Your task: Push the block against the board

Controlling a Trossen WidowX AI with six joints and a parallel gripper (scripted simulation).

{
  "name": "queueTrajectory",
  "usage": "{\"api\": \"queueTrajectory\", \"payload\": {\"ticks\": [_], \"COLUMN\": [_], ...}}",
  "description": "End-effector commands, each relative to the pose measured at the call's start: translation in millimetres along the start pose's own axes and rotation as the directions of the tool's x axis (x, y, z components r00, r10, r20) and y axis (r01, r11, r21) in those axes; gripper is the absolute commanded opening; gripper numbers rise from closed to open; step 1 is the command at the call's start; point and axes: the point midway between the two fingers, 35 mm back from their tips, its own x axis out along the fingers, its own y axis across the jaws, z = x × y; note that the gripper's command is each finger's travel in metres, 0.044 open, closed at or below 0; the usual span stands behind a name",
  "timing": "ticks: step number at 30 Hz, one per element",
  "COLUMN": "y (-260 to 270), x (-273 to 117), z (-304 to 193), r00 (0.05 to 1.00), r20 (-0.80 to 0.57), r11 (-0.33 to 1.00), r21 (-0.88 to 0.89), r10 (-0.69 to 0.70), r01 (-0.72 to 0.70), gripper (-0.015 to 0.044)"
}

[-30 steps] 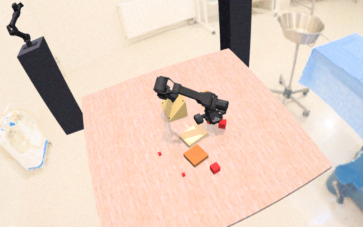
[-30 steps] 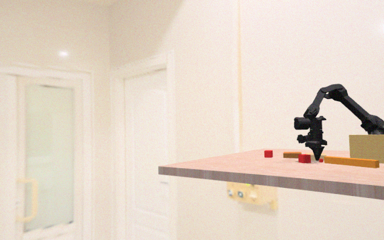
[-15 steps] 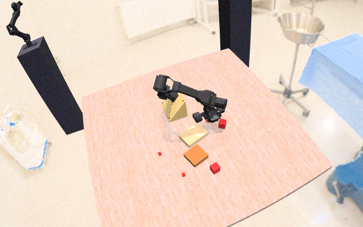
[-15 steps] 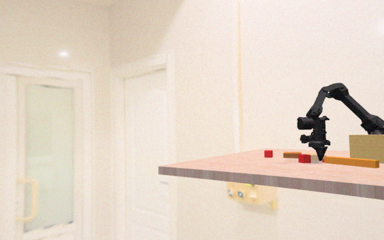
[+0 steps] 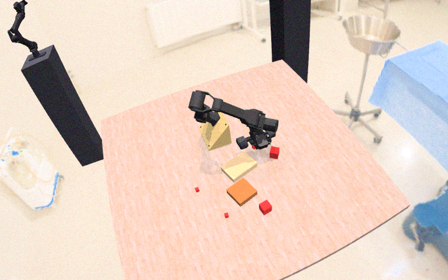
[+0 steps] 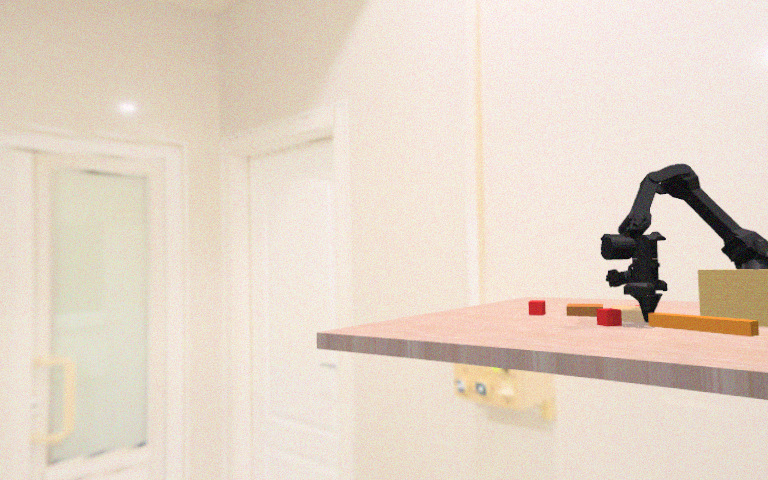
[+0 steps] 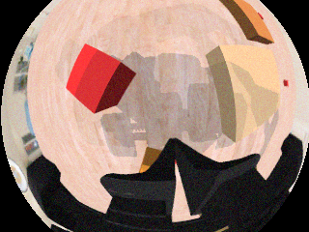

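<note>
The square block is orange [image 5: 241, 190] [image 6: 584, 310] [image 7: 247, 20] and lies flat. The pale wooden board [image 5: 239, 165] [image 6: 623, 313] [image 7: 253, 72] lies flat just behind it in the top view. Their near corners are close, with a narrow gap; no whole side of the block lies against the board. My gripper [image 6: 647, 320] [image 7: 172, 141] is shut and empty, pointing down, its tips low over the table beside the board, on the side away from the block. In the top view the arm hides the tips.
A large red cube [image 5: 274, 153] [image 6: 608, 316] [image 7: 94, 79] stands near the gripper. Another red cube [image 5: 265, 207] [image 6: 536, 307] stands by the block. Small red cubes [image 5: 197, 189] [image 5: 226, 215] lie around. A long orange bar [image 6: 702, 323] [image 7: 152, 157] lies near the tips.
</note>
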Motion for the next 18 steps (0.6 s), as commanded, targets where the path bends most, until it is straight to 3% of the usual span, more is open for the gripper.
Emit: {"api": "queueTrajectory", "payload": {"ticks": [1, 18], "y": [0.1, -0.9], "x": [0.2, 0.6], "z": [-4.4, -10.7], "r00": [1.000, 1.000], "r20": [-0.003, -0.004], "r11": [1.000, 1.000], "r21": [0.004, 0.004], "r10": [0.003, 0.003], "r01": [-0.003, -0.003], "gripper": [0.0000, 0.0000]}}
